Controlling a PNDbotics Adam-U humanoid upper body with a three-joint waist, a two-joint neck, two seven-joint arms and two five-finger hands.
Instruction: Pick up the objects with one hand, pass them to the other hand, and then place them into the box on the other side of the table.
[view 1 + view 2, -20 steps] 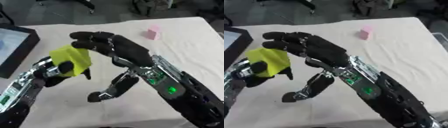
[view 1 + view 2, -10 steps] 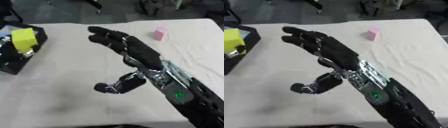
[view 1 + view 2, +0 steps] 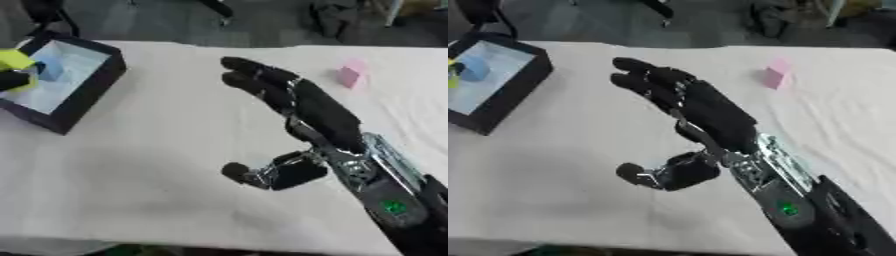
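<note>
Fingers [image 3: 249, 75] of your right hand [image 3: 319, 110] are straight and spread, empty, at frame centre. Your left hand [image 3: 10, 80] grips the yellow block [image 3: 16, 61] over the black box [image 3: 87, 92], upper left; the pink block [image 3: 351, 76] sits on the desk [image 3: 157, 150], upper right.

Looks like a lab or test room set up for robot trials. Work table [image 3: 157, 165] draped in a plain whitish cloth [image 3: 553, 185], wrinkled toward the right side. Black open box [image 3: 66, 82] with a pale blue lining parked near the left edge. Small pink block [image 3: 776, 76] lying alone at the far right, more a practice prop than a household item. Beyond the table, dark grey floor [image 3: 166, 22] with what seem to be black chair or stand legs [image 3: 214, 9] and a dark heap [image 3: 767, 17], too blurred to name.
</note>
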